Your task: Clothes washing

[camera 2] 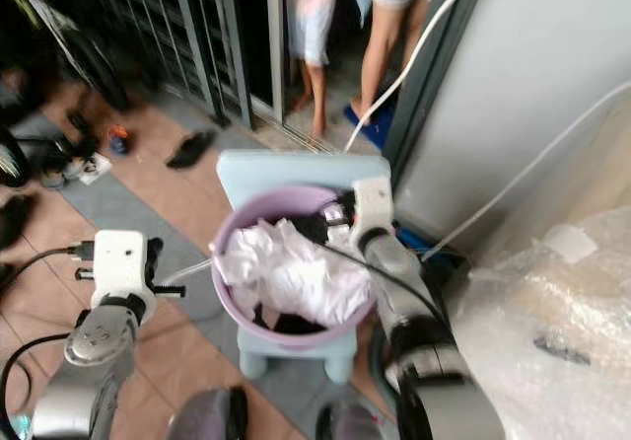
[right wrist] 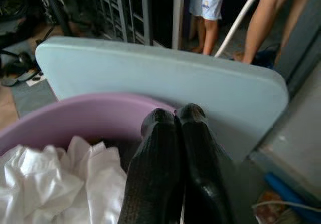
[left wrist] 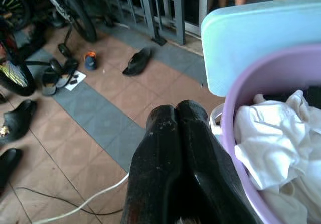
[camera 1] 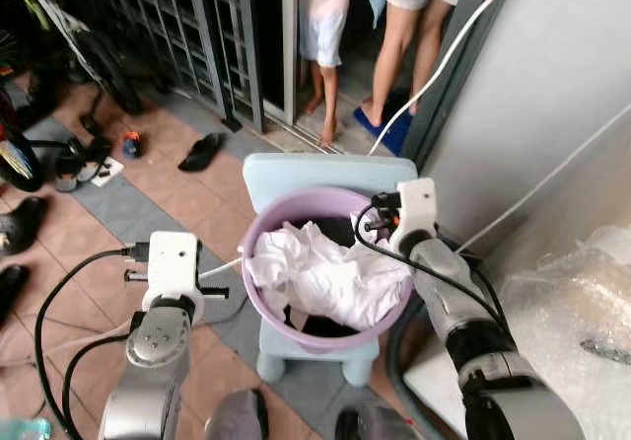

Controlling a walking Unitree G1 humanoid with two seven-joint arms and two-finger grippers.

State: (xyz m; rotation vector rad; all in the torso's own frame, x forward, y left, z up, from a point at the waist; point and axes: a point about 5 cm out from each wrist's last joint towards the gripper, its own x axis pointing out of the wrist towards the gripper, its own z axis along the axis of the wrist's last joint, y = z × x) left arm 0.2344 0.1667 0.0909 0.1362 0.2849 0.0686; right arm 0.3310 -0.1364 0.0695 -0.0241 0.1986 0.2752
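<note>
Lilac basin [camera 1: 258, 225] of white laundry [camera 1: 325, 277] sits on a pale-blue stool [camera 1: 296, 176], probably to bring it within reach, the right tool [right wrist: 173, 119] pressed together over its far rim, the left tool [left wrist: 176, 109] likewise together outside, whose wrist view reveals sandals [left wrist: 137, 62].

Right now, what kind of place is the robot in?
Probably a home's entry porch: sandals lie on the tiled floor, a bicycle is parked beside a metal gate, and a purple basin holds laundry.
</note>
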